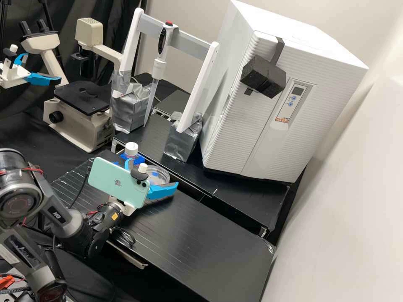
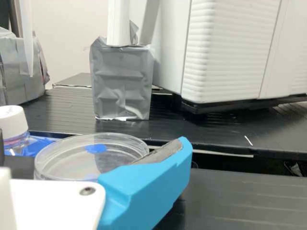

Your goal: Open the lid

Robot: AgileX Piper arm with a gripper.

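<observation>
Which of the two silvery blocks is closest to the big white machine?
The right-hand silvery block in the high view, beside the white machine. The other block stands by the microscope.

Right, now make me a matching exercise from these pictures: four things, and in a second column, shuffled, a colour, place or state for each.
Things
1. Round dish
2. Bottle
3. Phone
4. Dark block

Descriptions
A. Pale green back facing the high view
B. On the front of the white cabinet
C. Clear, with a blue mark
D. Topped with a white cap

Right pairs: 1-C, 2-D, 3-A, 4-B
</observation>
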